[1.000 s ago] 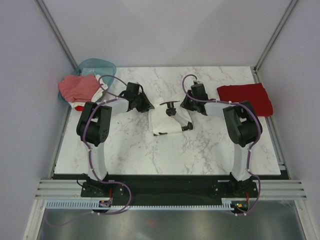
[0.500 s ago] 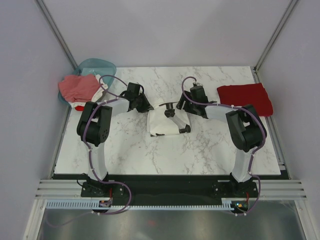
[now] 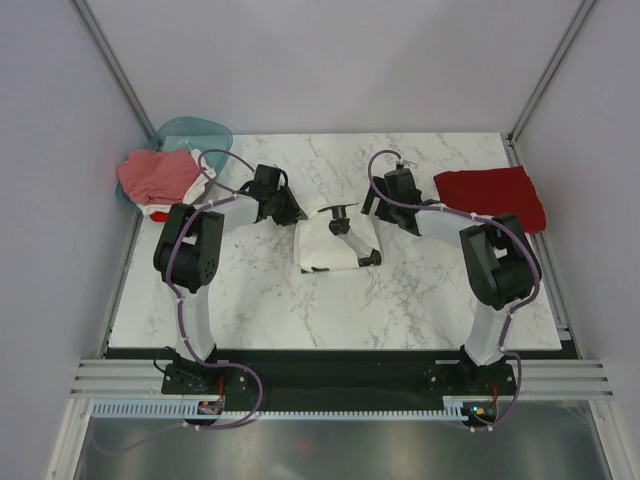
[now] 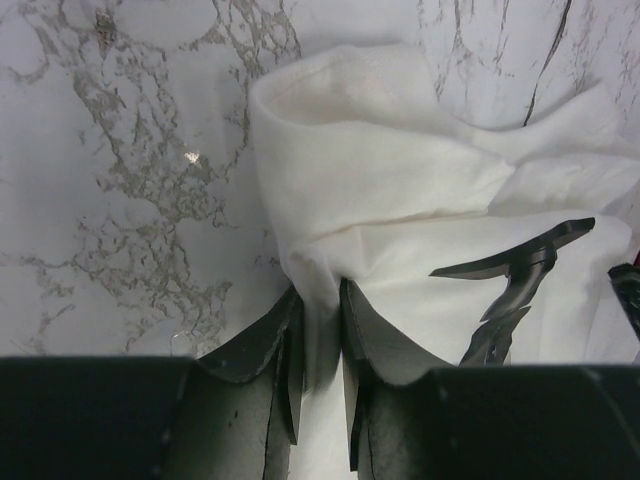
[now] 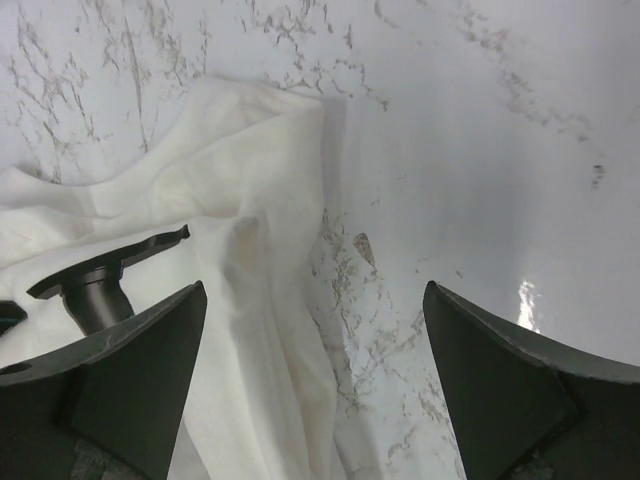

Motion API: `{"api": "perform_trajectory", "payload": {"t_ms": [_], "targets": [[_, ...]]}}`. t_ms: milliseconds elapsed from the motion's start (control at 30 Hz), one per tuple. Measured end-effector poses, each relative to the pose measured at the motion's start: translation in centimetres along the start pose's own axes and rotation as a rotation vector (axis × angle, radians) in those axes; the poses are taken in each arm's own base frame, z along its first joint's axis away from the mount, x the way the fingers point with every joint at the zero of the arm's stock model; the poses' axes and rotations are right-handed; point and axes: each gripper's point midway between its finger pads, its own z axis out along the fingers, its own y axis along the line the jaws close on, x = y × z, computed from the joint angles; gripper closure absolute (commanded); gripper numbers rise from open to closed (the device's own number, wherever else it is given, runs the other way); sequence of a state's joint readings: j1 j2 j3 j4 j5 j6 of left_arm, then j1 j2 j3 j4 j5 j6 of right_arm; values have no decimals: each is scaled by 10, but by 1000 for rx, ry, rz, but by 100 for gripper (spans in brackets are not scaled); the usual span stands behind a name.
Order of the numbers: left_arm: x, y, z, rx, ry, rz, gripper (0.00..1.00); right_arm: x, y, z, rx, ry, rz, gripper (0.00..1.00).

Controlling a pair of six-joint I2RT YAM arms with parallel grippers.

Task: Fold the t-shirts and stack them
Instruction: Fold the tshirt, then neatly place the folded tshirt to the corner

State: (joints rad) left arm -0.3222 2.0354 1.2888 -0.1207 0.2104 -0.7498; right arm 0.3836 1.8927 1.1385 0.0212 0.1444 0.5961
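Ideally, left fingers (image 4: 296,322), clamped on the white t-shirt's (image 4: 380,190) bunched edge, should pull taut while right fingers (image 3: 368,213), wide apart and empty, take its upper-right corner.

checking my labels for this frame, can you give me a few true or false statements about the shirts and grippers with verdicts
The left gripper pinches the white t-shirt. True.
A pinkish-red t-shirt lies on the teal basket. True.
The dark red t-shirt is in the basket. False: it lies on the table at the right.
The right gripper is shut on the white t-shirt. False: its jaws stand wide open, holding nothing.
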Motion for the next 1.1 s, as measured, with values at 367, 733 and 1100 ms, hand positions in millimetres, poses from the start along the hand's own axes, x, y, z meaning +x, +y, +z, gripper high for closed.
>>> {"api": "perform_trajectory", "payload": {"t_ms": [367, 733, 1100], "targets": [[0, 0, 0, -2, 2, 0, 73, -44, 38, -52, -15, -178, -67, 3], [0, 0, -1, -3, 4, 0, 74, -3, 12, -9, 8, -35, -119, 14], [1, 1, -1, -6, 6, 5, 75, 5, 5, 16, -11, 22, -113, 13]]}}
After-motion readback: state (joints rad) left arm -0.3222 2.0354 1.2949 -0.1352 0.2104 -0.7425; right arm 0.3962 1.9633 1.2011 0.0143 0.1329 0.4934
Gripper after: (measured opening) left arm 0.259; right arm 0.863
